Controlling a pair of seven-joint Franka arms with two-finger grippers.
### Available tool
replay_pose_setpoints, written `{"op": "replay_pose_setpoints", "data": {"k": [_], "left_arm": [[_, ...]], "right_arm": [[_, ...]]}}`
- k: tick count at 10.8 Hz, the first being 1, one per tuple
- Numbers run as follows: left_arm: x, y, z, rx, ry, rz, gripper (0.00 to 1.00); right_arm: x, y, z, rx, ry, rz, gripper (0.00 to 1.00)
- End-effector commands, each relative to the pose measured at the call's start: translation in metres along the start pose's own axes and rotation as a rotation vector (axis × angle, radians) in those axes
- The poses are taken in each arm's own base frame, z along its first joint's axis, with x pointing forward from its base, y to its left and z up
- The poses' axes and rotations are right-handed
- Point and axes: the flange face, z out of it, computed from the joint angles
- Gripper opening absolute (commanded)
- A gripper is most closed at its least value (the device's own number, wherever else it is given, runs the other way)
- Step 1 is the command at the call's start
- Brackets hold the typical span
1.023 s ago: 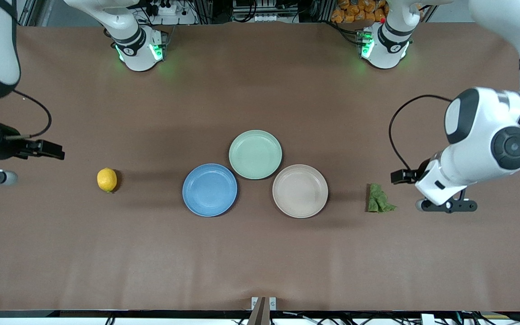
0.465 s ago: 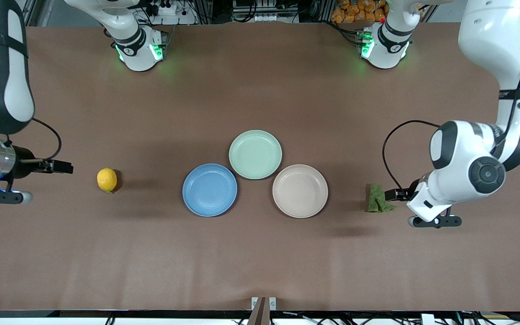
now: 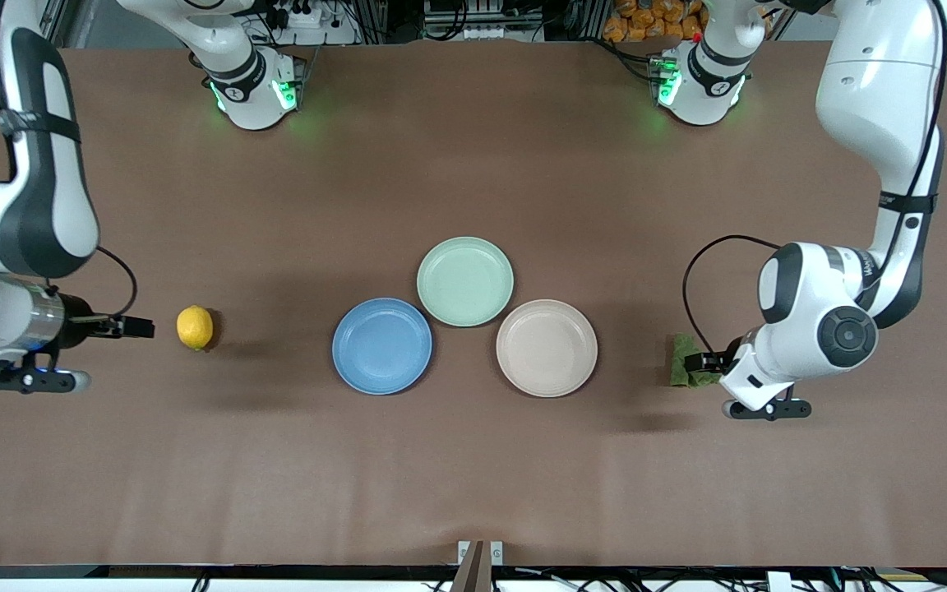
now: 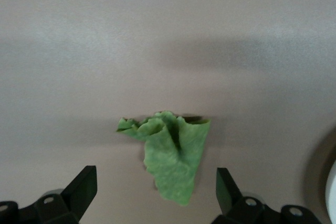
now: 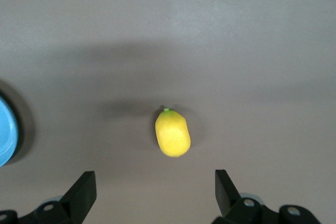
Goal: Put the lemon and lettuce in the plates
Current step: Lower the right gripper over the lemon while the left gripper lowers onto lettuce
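Note:
The yellow lemon [image 3: 195, 327] lies on the table toward the right arm's end; it also shows in the right wrist view [image 5: 172, 132]. My right gripper [image 3: 138, 326] is open and empty, just short of the lemon [image 5: 155, 195]. The green lettuce [image 3: 679, 362] lies toward the left arm's end, beside the beige plate [image 3: 547, 348]. My left gripper [image 3: 702, 360] is open and empty over the lettuce's edge; in the left wrist view the lettuce [image 4: 170, 156] reaches in between the gripper's [image 4: 156, 195] jaws. The blue plate [image 3: 381, 345] and the beige plate are empty.
An empty pale green plate [image 3: 465, 281] lies close to both plates, farther from the front camera. The blue plate's rim [image 5: 5, 129] shows in the right wrist view, the beige plate's rim [image 4: 332, 187] in the left wrist view. Brown table [image 3: 473, 460] around.
Both arms have come inward and lower: the right gripper toward the lemon, the left gripper onto the lettuce's edge. Lemon, lettuce and plates have not moved.

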Motion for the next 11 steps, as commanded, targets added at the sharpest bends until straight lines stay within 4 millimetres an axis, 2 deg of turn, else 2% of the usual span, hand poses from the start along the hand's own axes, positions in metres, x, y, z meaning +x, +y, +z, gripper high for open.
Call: {"op": "replay_pose_setpoints", "data": {"k": [1,8,10,11], "left_arm": [[-0.002,0.024,0.027,0.025,0.004,-0.011,1.0],[-0.007,0.021,0.063,0.023,-0.002,-0.025,1.0],[-0.009,0.02,0.068,0.021,0.002,-0.024,1.0],[-0.01,0.017,0.069,0.023,-0.002,-0.028,1.0]], "right_arm": [[-0.007,-0.002,0.024,0.016,0.009,-0.018,1.0],[-0.027,0.003,0.106,0.013,0.122,-0.033,1.0],[-0.035,0.022,0.13,0.008,0.161,-0.056,1.0],[-0.038,0.023,0.136,0.006,0.164,-0.059,1.0]]}}
